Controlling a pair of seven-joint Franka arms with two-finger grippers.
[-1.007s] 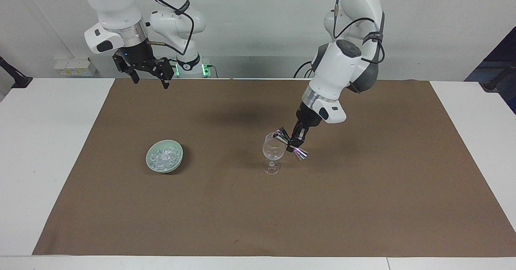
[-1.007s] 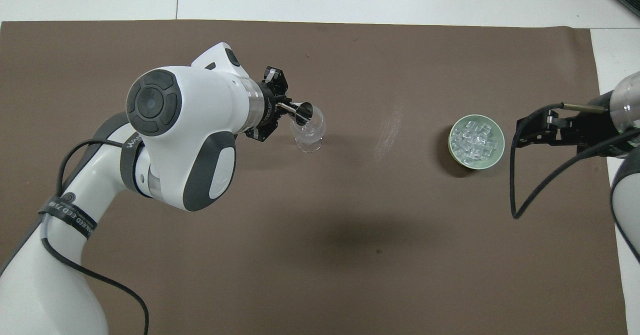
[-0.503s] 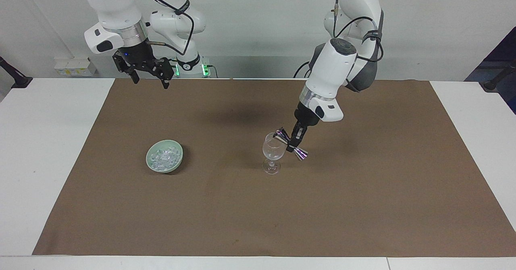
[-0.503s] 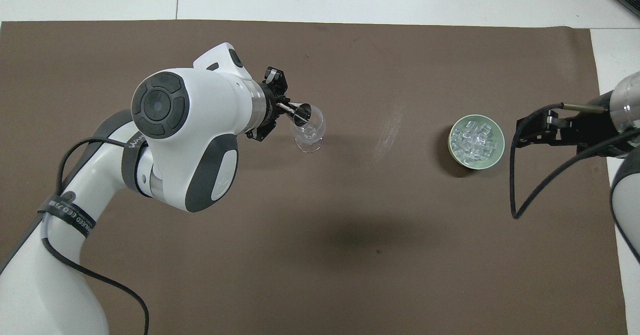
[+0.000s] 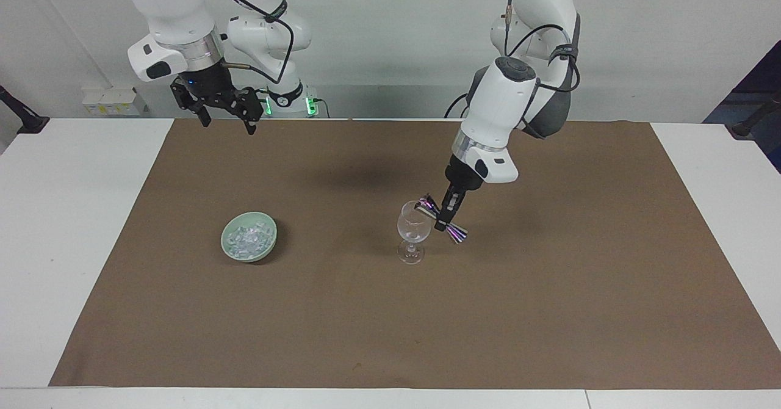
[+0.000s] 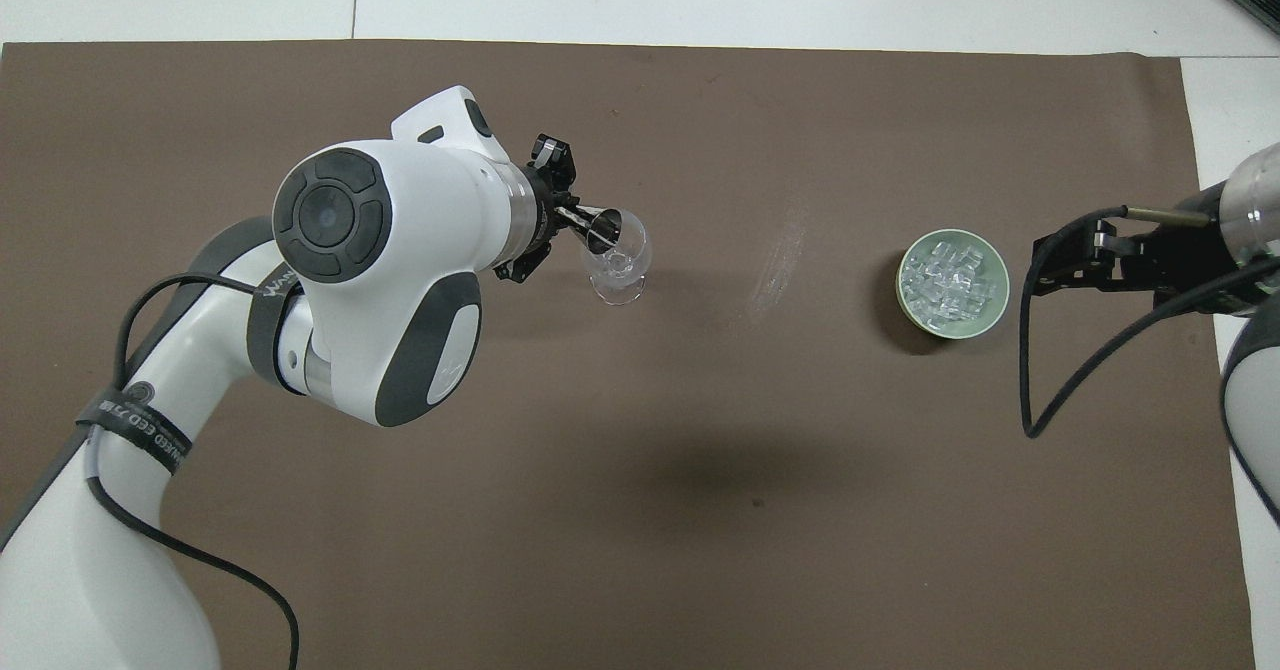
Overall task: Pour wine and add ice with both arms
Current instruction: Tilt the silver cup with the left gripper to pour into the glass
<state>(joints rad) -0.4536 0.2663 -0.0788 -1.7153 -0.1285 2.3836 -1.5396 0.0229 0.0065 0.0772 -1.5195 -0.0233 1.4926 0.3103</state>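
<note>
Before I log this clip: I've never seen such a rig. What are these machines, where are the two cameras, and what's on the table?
Two white robot arms work at a table with a brown mat. One camera faces them; the other looks down from above their end. The left gripper is shut on a shiny metal jigger, tilted at the rim of a wine glass. The right gripper waits, jaws open, up in the air at the right arm's end, where a green bowl of ice stands.
</note>
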